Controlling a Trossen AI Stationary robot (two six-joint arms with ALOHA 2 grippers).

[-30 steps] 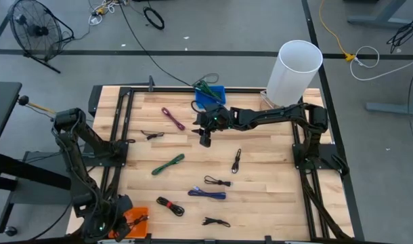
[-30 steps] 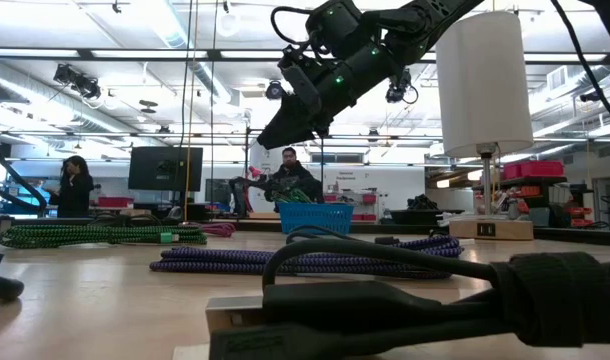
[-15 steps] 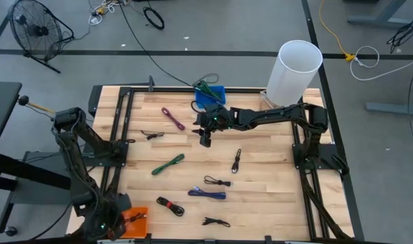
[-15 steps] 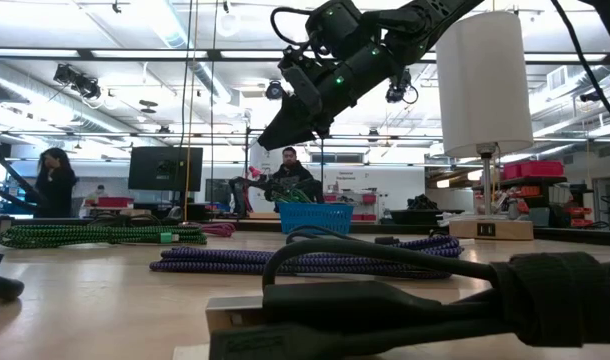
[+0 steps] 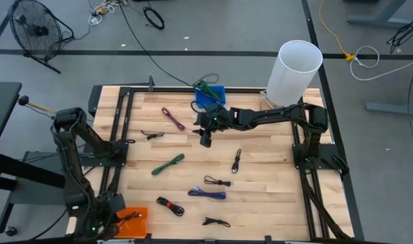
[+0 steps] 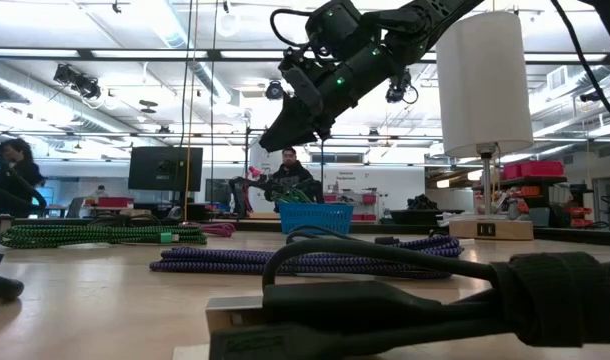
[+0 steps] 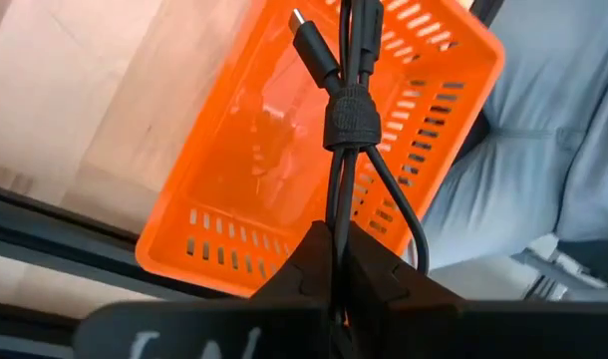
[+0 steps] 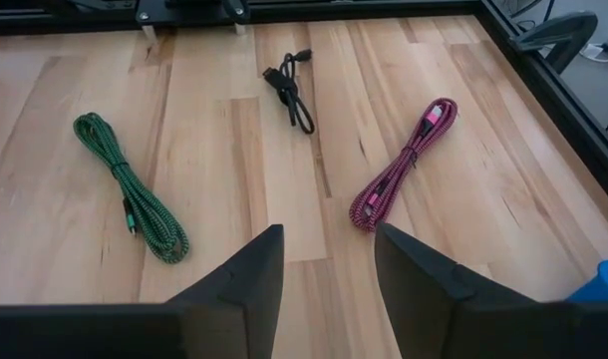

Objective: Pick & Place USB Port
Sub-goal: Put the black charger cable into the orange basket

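Left gripper (image 7: 336,284) pinched shut on a black USB cable (image 7: 349,120), hanging over the orange basket (image 5: 135,221) at lower left of the high view. Right gripper (image 8: 327,261) partly open, empty, above table centre. Eight cables loose on the table (image 5: 274,169). Blue basket (image 5: 210,95) partly hidden by the arm.

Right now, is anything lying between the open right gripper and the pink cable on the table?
No. In the right wrist view, only bare wood lies between the right gripper and the pink cable.
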